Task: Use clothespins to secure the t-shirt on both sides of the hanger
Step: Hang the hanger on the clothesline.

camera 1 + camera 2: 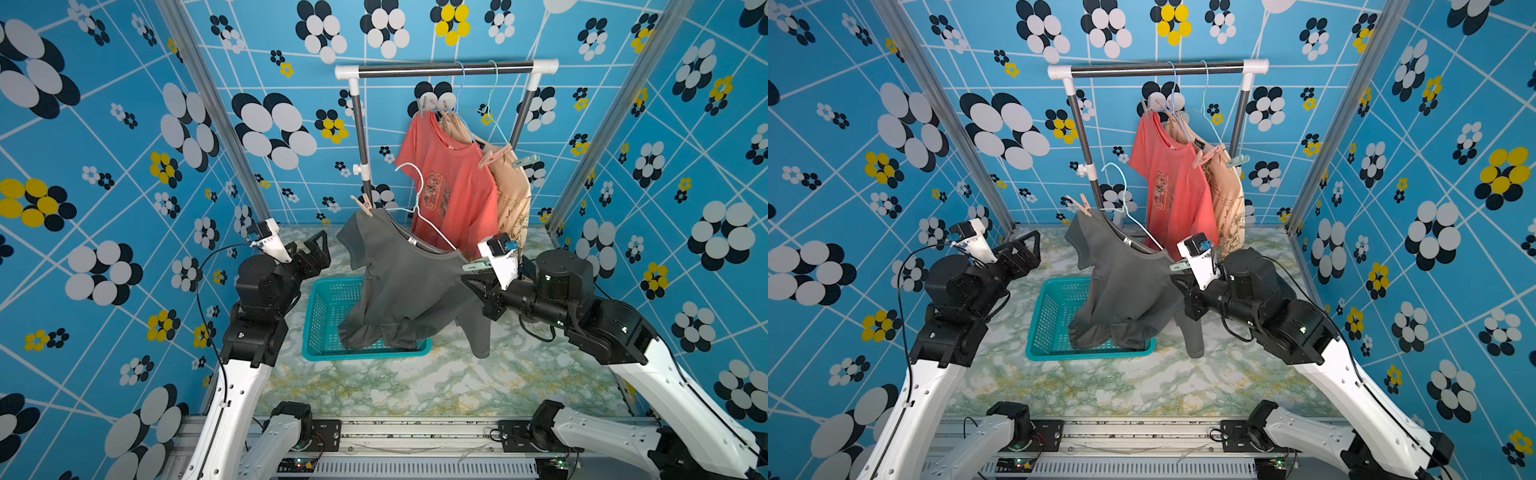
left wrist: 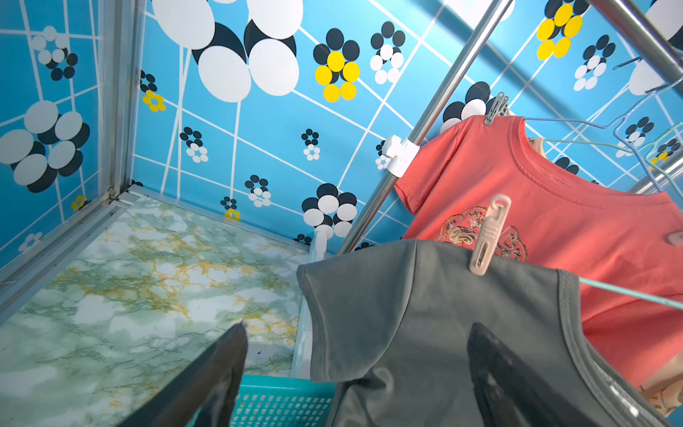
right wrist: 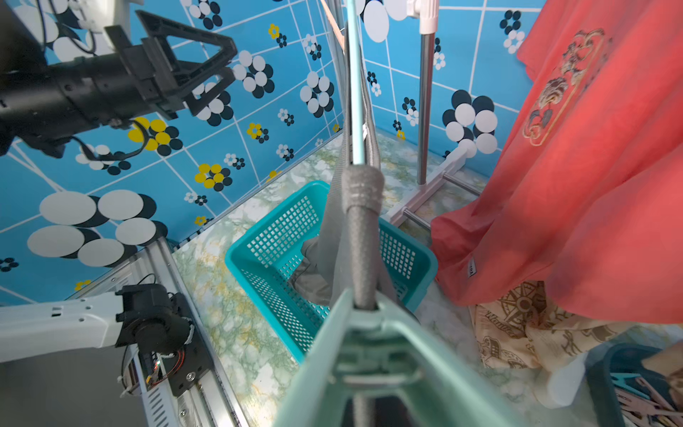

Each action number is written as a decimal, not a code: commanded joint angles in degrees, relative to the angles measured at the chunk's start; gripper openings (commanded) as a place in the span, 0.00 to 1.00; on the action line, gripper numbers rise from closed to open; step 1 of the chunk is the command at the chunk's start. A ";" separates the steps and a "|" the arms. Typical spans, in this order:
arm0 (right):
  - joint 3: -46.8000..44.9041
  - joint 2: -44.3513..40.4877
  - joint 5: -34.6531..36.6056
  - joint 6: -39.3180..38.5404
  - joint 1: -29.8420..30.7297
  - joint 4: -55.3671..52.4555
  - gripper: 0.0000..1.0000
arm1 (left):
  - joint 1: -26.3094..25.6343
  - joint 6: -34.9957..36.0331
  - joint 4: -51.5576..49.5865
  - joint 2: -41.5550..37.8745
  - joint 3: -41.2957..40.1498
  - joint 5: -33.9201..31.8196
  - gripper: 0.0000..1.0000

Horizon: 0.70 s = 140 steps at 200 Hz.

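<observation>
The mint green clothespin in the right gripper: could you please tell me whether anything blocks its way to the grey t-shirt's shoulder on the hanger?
Nothing visible does. The mint green plastic clothespin, in the right gripper, has its mouth at the shoulder of the grey fabric t-shirt draped over the pale teal wire hanger.

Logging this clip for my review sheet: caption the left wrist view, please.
Open left tool facing the grey t-shirt, beige clothespin clipped on its shoulder, coral t-shirt on the rack behind.
</observation>
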 commanded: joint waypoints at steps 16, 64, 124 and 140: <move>11.67 4.79 7.56 -2.55 -1.43 -2.51 0.00 | 0.37 3.37 -0.63 -3.66 -4.67 -0.22 0.94; 24.91 12.21 12.06 -1.72 -4.79 -4.97 0.00 | 0.37 6.60 0.77 -8.48 -12.34 2.43 0.91; 38.22 20.66 13.72 -0.58 -6.99 -4.80 0.00 | 0.03 8.09 9.11 -14.33 -26.98 4.64 0.89; 41.85 23.68 13.82 -0.06 -7.10 -5.12 0.00 | -0.05 8.58 10.38 -16.06 -28.90 3.33 0.88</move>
